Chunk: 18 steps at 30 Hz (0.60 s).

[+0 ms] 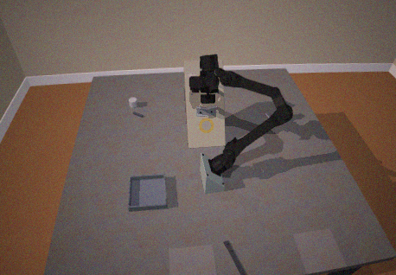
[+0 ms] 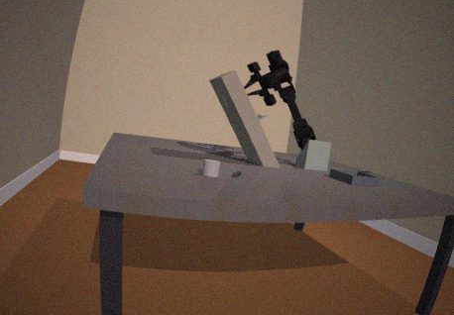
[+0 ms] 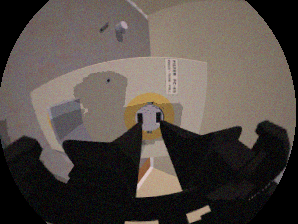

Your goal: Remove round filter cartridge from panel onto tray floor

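I am seeing the filter cartridge (image 3: pixel 150 116) sitting flush in the leaning service panel (image 1: pixel 216 135), its round face pointing out of the sloped surface toward my gripper (image 3: pixel 150 137); its axis is going into the panel. It is looking like a pale grey disc with two narrow dark slots, inside a yellow ring. A second yellow ring (image 1: pixel 207 125) is showing lower on the panel. The arm is reaching up from its base (image 1: pixel 212 174), bending at the elbow on the right, with the wrist angling down at the upper panel. The fingers are standing narrowed, holding nothing, with tips just at the cartridge face. The tray (image 1: pixel 148 192) is lying well apart, near left.
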Each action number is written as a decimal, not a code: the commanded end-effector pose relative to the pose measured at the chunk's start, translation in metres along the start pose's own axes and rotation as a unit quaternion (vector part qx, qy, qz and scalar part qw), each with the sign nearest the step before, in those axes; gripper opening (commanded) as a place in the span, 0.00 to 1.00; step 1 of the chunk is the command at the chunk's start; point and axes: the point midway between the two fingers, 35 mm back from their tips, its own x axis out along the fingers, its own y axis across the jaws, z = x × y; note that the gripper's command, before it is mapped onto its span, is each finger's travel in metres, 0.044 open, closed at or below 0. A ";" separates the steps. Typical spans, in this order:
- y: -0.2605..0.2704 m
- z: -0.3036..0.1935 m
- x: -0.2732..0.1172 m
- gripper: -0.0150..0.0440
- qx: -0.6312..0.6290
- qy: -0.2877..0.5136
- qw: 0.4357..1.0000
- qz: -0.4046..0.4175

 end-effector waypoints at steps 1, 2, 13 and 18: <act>0.000 0.000 0.005 0.45 -0.001 -0.001 1.000 -0.001; 0.000 0.000 0.007 0.45 -0.001 -0.001 1.000 -0.002; -0.001 -0.002 0.017 0.45 -0.002 0.001 1.000 -0.004; -0.001 -0.001 0.017 0.45 -0.002 0.001 1.000 -0.004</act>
